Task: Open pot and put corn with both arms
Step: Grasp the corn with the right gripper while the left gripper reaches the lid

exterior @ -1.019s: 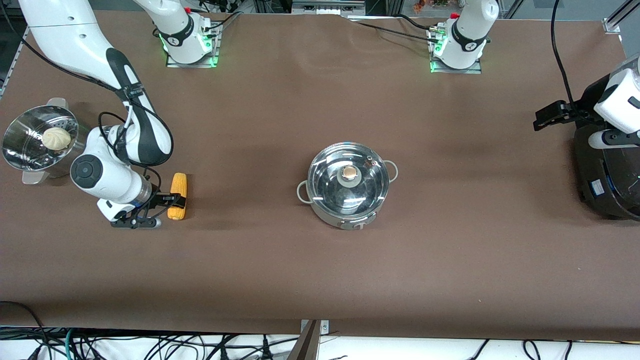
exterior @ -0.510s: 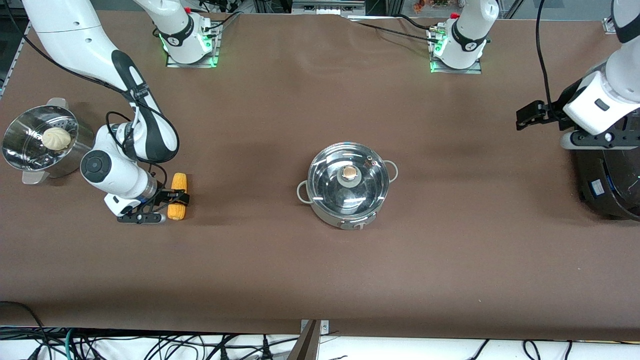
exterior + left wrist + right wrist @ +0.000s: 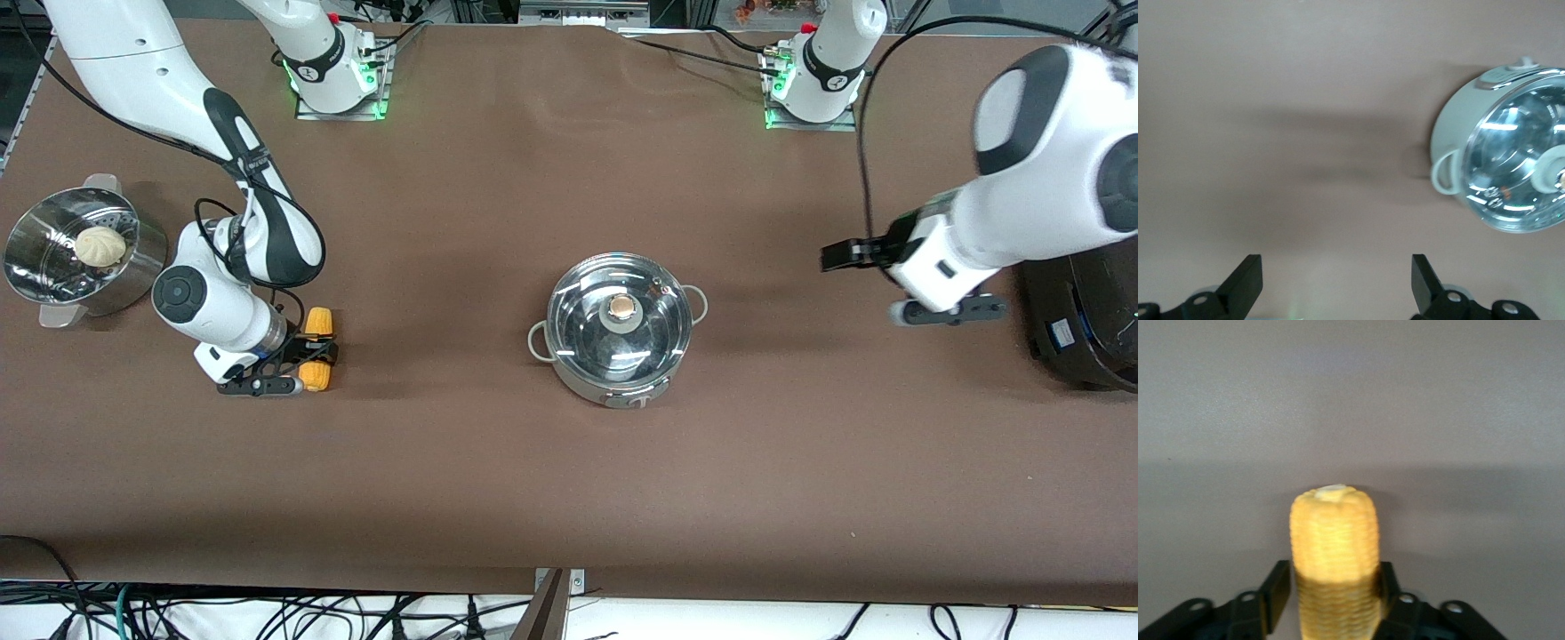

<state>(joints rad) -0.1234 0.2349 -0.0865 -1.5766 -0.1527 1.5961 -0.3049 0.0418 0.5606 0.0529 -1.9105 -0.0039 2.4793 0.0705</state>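
Note:
The steel pot (image 3: 620, 356) stands mid-table with its glass lid (image 3: 587, 324) on and the tan knob (image 3: 622, 308) on top. The yellow corn (image 3: 318, 318) lies on the table toward the right arm's end. My right gripper (image 3: 311, 348) is low at the corn, its fingers closing on both sides of the cob's middle; the right wrist view shows the corn (image 3: 1333, 533) between the right gripper (image 3: 1335, 587). My left gripper (image 3: 837, 256) is open and empty over bare table between the pot and the black cooker. The left wrist view shows the left gripper (image 3: 1336, 267) wide open, with the pot (image 3: 1458, 127) off ahead.
A steel steamer basket (image 3: 36, 267) with a white bun (image 3: 100, 246) stands at the right arm's end of the table. A large black cooker (image 3: 1080, 329) stands at the left arm's end, under the left arm.
My left arm has swung from over the black cooker toward the pot. My right gripper has slid farther along the corn and is closing on it; the corn stays in place.

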